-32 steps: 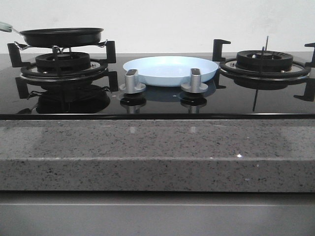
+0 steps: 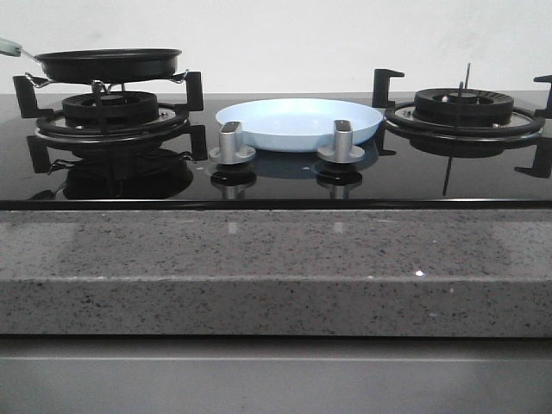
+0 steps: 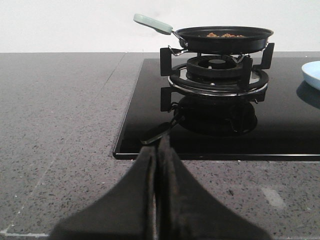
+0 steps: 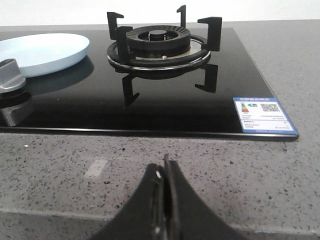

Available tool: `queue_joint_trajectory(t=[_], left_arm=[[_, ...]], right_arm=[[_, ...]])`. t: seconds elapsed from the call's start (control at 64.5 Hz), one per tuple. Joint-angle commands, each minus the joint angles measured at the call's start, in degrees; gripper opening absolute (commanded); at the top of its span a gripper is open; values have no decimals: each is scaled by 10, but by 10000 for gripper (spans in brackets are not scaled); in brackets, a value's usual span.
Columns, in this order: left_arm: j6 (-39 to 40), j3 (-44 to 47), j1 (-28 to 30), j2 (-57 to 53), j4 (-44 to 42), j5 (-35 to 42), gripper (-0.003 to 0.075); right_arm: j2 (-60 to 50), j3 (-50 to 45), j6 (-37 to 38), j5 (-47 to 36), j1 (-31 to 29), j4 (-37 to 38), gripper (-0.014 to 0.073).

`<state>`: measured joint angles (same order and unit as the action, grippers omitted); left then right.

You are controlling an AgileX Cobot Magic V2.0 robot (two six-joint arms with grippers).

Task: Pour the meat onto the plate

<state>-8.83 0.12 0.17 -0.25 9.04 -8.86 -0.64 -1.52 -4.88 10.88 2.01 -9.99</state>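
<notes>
Two grippers sit clenched on nothing: the left gripper (image 3: 156, 150) and the right gripper (image 4: 164, 172) each show their fingers pressed flat together, low over the speckled stone counter (image 2: 276, 259), short of the black glass hob (image 3: 280, 130).

From the left gripper, the frying pan (image 3: 224, 39) stands ahead toward one o'clock on the left burner (image 3: 216, 70), its pale handle (image 3: 152, 22) pointing back to about eleven o'clock. The meat (image 3: 225, 35) shows only as a few light-brown bits over the pan's rim. From the right gripper, the plate (image 4: 42, 52) lies at about ten o'clock, bare, on the glass beside the right burner (image 4: 157, 45), with a silver knob (image 4: 11, 80) just in front of it.

The risks, as I judge them: the handle is slim and angled, so an off-centre grip could let the loaded pan roll and spill early. The pan rests on raised grate prongs; dragging rather than lifting could snag it. The plate is shallow and sits loose on slick glass, so a fast tip could scatter pieces over the rim or nudge it.
</notes>
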Motion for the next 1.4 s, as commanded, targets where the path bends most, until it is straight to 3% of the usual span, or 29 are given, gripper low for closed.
queue_joint_trajectory(t=[0.0,0.837,0.993,1.241,1.38], left_arm=[[6,4,-4,-9,2,47,-20],[6,4,-4,-9,2,49,-20],[6,-1,-4,-9,12,82,-20],[6,-106,-4,16,12,25,-20],[6,-215,-4,108,-13,-64,-20]], right_arm=[[-9,3,-2,-43,-4,2,-61],[-9,3,-2,-43,-4,2,-61],[-9,3,-2,-65,-4,2,-61],[-5,95,-2,-26,-4,7,-61],[46,194,-2,22,-4,7,-61]])
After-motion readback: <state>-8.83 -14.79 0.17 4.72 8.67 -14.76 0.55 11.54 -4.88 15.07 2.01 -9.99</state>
